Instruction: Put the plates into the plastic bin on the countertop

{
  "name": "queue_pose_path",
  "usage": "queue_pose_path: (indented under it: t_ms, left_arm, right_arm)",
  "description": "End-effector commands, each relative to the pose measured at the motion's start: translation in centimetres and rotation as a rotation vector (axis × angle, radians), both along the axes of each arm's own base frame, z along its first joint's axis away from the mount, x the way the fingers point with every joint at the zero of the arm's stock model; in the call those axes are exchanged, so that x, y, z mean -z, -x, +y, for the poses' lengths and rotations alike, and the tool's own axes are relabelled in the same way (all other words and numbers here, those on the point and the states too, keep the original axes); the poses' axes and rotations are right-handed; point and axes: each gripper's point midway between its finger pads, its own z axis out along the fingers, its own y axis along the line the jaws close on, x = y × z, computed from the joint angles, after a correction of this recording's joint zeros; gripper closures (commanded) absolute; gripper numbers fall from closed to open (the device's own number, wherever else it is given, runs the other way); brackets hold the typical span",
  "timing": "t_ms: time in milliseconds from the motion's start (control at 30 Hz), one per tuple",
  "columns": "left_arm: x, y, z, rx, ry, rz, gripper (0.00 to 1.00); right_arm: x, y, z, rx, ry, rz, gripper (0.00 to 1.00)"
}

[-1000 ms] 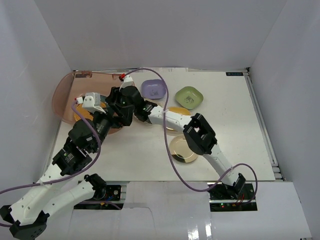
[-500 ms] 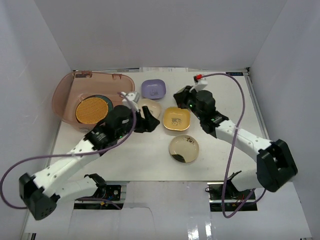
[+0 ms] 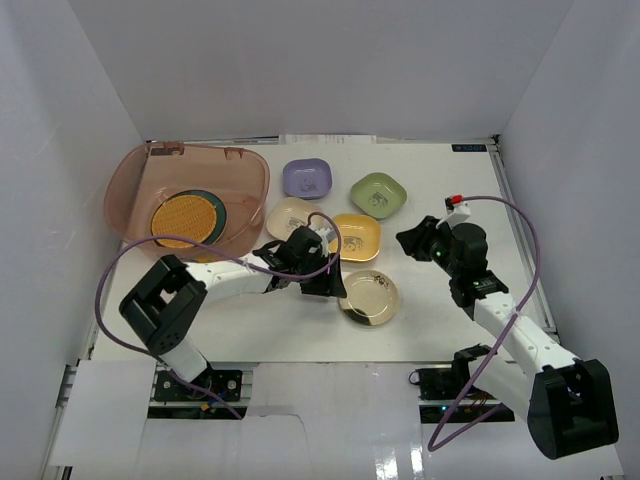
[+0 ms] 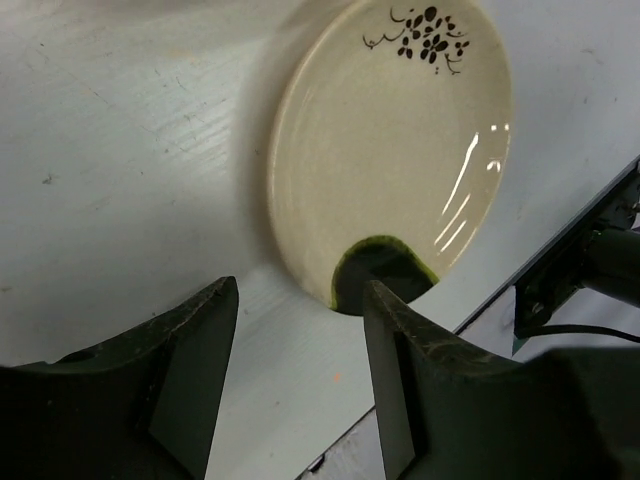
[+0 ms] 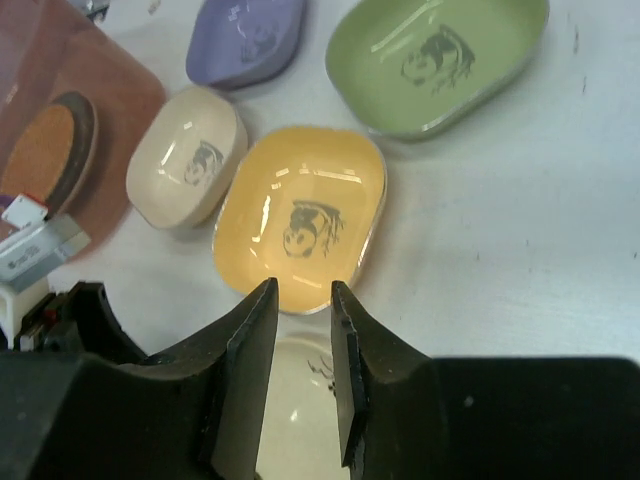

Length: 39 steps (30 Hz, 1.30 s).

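Changed since half a second ago: the left gripper (image 3: 322, 278) has left the cream dish (image 3: 293, 217) for the round gold plate (image 3: 369, 296). The right gripper (image 3: 405, 240) has drawn back from beside the green dish (image 3: 378, 194).

- Bin (image 3: 130, 190): translucent pinkish plastic with a lipped rim, far left of both grippers. It holds a woven orange plate (image 3: 185, 217) on a dark teal plate (image 3: 222, 215).
- Left gripper: fingers wide apart, empty. The gold plate lies just ahead, glossy, with a dark sprig.
- Purple dish (image 3: 307, 178), cream dish, yellow dish (image 3: 355, 237) and green dish: glossy rounded squares on the matte white table (image 3: 250, 320), beyond the left gripper.
- Right gripper: fingers narrowly parted, empty, with the yellow dish straight ahead.
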Motion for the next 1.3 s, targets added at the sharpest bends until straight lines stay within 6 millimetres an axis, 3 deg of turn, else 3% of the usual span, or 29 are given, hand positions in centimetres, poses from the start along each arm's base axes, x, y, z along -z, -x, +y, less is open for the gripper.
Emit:
queue_pose_path:
  t_ms: [0,167,367,433,467,567,667,800,833,900,933,967,1033,1067,1167,1200,1233,1267]
  left_arm:
    - [-1.1,-0.9,-2.3,0.035,0.073,-0.025,0.37]
    - [1.6,-1.0,-2.6,0.038,0.038,0.019,0.44]
    - [3.3,-1.6,-3.0,0.025,0.021,0.025,0.56]
    - [3.8,-1.6,-3.1,0.024,0.015,0.041,0.63]
    - [4.2,-1.6,-3.0,0.021,0.006,0.045,0.76]
    - [4.3,-1.4,-2.6,0.015,-0.004,0.046,0.97]
    - [3.6,-0.8,-1.9,0.026,-0.007,0.039,1.00]
    - [0.5,0.7,-1.5,0.073,0.050,0.024,1.00]
    - [-2.2,0.8,-1.6,0.082,0.100,-0.017,1.00]
    - [-5.6,0.6,-1.5,0.079,0.144,-0.060,1.00]
    - [-8.9,0.3,-1.2,0.068,0.193,-0.124,1.00]
    - [-10.8,-0.2,-0.9,0.051,0.214,-0.159,1.00]
    - [-15.7,-1.8,0.8,-0.016,0.258,-0.244,1.00]
    - [-17.2,-2.6,1.7,-0.048,0.270,-0.270,1.00]
    - [-22.0,-6.5,6.8,-0.233,0.285,-0.382,1.00]
    - [-22.8,-8.7,9.8,-0.336,0.267,-0.410,1.00]
    - [-24.2,-9.8,11.4,-0.393,0.272,-0.441,1.00]
    - [-25.0,-11.8,15.0,-0.514,0.255,-0.476,1.00]
  right_arm:
    - [0.8,1.6,0.5,-0.082,-0.042,0.031,0.66]
    - [0.8,2.2,0.7,-0.101,-0.065,0.020,0.66]
    - [1.2,2.6,1.1,-0.116,-0.098,0.028,0.66]
    - [1.5,2.7,1.2,-0.122,-0.104,0.033,0.66]
    - [1.5,2.8,1.3,-0.126,-0.108,0.034,0.66]
    - [1.4,2.9,1.4,-0.135,-0.116,0.033,0.66]
    - [0.8,2.9,1.4,-0.130,-0.125,0.022,0.66]
    - [-0.8,2.5,1.1,-0.108,-0.124,-0.011,0.62]
    - [-1.6,2.4,1.1,-0.106,-0.125,-0.027,0.59]
    - [-2.7,2.3,0.8,-0.094,-0.122,-0.055,0.57]
    - [-2.9,2.3,0.7,-0.087,-0.121,-0.052,0.55]
    - [-3.8,2.3,0.6,-0.081,-0.125,-0.078,0.54]
    - [-4.2,2.4,0.1,-0.055,-0.125,-0.081,0.52]
    - [-5.2,2.4,-0.3,-0.033,-0.129,-0.106,0.53]
    - [-6.7,3.1,-0.8,-0.011,-0.155,-0.145,0.53]
    - [-6.9,3.3,-0.8,-0.014,-0.160,-0.153,0.53]
    - [-7.2,3.4,-0.7,-0.017,-0.167,-0.158,0.53]
    - [-7.2,3.6,-0.3,-0.045,-0.172,-0.156,0.53]
